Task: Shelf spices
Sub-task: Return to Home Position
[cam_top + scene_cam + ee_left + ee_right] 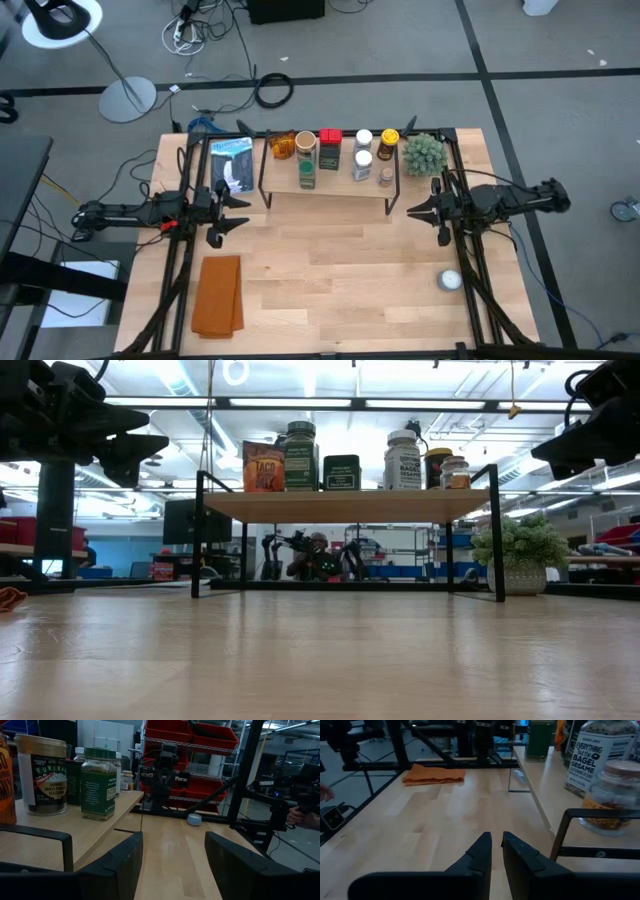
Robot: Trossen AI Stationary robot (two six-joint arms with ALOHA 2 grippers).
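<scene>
While both arms hung clear of the bench [340, 255], one to each side of the shelf [335, 187], all the spices [330, 150] stood on the shelf's light-wood top. Seen from above, they formed a loose double row. An orange packet [282, 146] stood at the left end. Next came a tan-lidded jar [306, 142] with a green-lidded jar [306, 173] nearer the front edge, then a red tin [330, 136] and two white-capped jars [363, 160]. A yellow-lidded jar [389, 137] stood near the right end.

The left fingers [125, 857] stood wide apart with nothing between them, raised off the bench just beside the shelf's left end and about level with its top. The right fingers [480, 852] were nearly together, with only a thin slit showing, and held nothing. They pointed toward the shelf's right end from just beside it.

A spiky green plant [424, 153] sat at the shelf's right end, and a blue-and-white packet [232, 163] lay on the bench to the shelf's left. A folded orange cloth [218, 293] lay near the bench's front left corner. A small white dome [449, 280] rested on the right side, well apart from the shelf.
</scene>
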